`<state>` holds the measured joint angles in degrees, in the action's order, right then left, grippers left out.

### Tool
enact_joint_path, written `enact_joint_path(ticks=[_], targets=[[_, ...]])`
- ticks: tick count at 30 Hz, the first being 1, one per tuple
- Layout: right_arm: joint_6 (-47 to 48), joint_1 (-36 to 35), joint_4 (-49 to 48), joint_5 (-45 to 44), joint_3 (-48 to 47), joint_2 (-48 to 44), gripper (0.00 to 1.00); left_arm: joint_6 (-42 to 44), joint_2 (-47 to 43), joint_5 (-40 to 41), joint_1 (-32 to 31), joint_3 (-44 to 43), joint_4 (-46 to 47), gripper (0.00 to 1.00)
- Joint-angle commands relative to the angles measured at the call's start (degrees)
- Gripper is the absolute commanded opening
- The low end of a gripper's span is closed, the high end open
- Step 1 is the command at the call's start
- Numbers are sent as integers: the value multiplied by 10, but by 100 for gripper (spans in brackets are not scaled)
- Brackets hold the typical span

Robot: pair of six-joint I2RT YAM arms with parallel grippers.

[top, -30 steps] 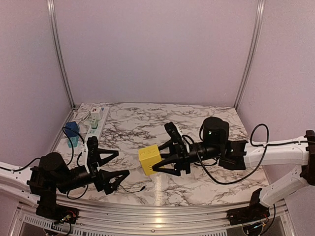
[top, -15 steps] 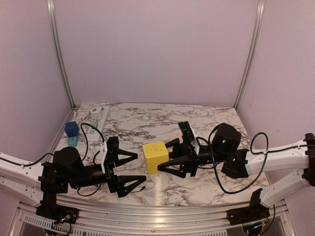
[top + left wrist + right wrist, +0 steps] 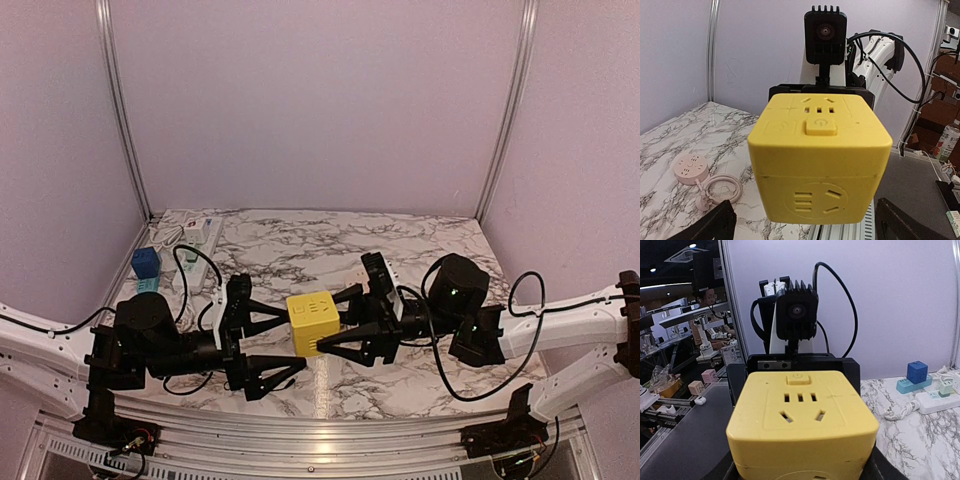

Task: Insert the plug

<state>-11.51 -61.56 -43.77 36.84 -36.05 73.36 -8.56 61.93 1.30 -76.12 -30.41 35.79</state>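
while the right claw grips the yellow socket cube from the right and holds it in the air above the front middle of the marble worktop, the left claw faces it from the other side, spread wide. its fingers sit low at either side of the cube and apart from it in the left wrist view. the cube's upper face carries a square button and a row of slots, and another outlet faces the left wrist camera. at the back left corner lie a white power strip and a blue cube. a pink round socket with a looped cord rests on the marble.
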Motion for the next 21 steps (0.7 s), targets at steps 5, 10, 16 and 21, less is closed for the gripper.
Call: enact_joint_path(ticks=[5,10,16,21], targets=[[8,-6,-12,-2,-8,-1,29,0,19,-25,4,-21,21,96],[7,-6,-10,10,-10,0,29,3,26,-20,4,-26,19,96],[7,-5,2,21,-12,1,29,6,21,-17,8,-25,22,92],[4,-5,5,25,-14,5,29,7,19,-22,11,-26,20,88]])
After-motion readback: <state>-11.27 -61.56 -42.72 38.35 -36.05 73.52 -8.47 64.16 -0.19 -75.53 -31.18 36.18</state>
